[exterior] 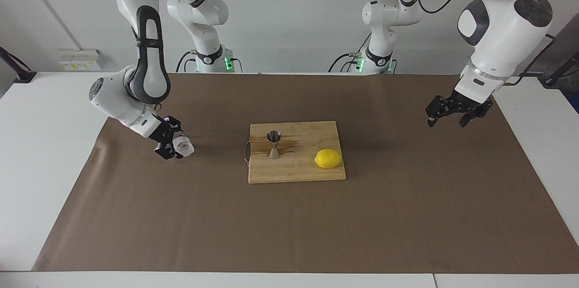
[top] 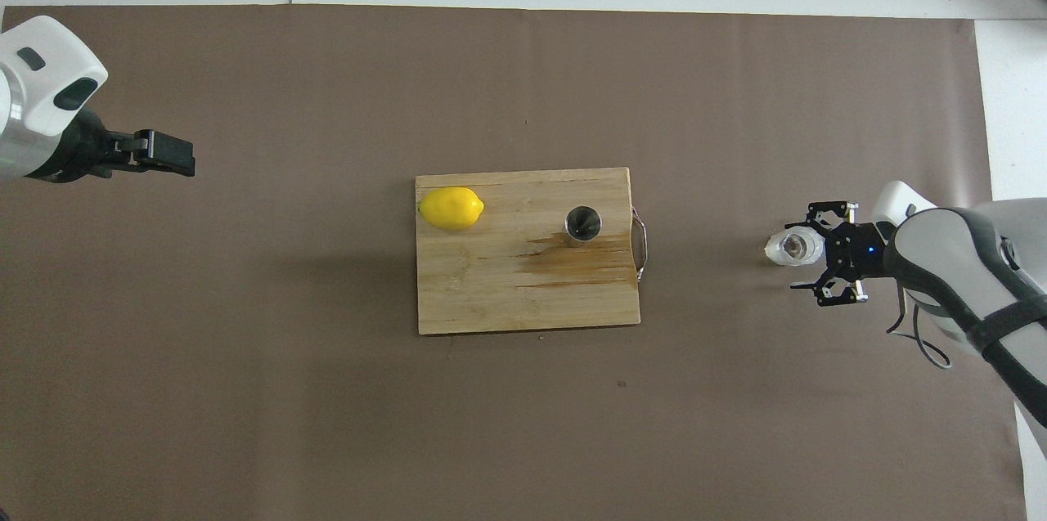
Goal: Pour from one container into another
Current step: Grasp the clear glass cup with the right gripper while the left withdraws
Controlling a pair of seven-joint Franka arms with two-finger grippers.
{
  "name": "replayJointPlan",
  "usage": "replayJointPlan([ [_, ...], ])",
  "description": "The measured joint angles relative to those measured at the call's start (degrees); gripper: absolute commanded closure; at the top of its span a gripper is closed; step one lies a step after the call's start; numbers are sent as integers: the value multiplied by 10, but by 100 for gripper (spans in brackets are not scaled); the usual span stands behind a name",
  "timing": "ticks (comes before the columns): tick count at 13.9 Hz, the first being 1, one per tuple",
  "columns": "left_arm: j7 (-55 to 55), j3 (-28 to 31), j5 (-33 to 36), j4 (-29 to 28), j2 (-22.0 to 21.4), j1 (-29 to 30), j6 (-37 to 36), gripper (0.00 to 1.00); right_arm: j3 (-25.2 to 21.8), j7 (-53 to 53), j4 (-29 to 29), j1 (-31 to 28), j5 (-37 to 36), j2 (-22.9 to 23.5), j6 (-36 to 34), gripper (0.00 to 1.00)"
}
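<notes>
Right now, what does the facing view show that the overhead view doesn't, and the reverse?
Facing view only: both arm bases at the wall, and the hourglass profile of the small shiny steel jigger, two cones joined at a narrow waist.

Overhead view only: straight down into the jigger's open mouth, and the wet stain on the wooden cutting board beside it.

Both: the yellow lemon on the board, the right gripper at the small clear faceted cup on the brown paper, and the left gripper raised, over the paper at its own end.
</notes>
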Motion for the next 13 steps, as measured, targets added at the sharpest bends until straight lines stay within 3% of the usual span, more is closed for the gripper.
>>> replayJointPlan([
  [1, 1, -3, 5, 1, -12, 0, -16, 0, 0, 0, 1, 0, 2, 0, 0, 71],
  [2, 1, -6, 7, 4, -22, 0, -36, 0, 0, 0, 1, 0, 8, 0, 0, 86],
  [3, 2, -8, 8, 7, -32, -1, -54, 0, 1, 0, 1, 0, 16, 0, 0, 93],
  [5, 3, -13, 8, 8, -46, -1, -78, 0, 1, 0, 2, 0, 21, 0, 0, 100],
  [9, 3, -17, 8, 9, -60, -5, -82, 0, 6, 11, 13, 1, 39, -2, -1, 100],
  [13, 3, -16, 8, 9, -60, -5, -82, 0, 10, 96, 34, 36, 39, -31, -4, 100],
])
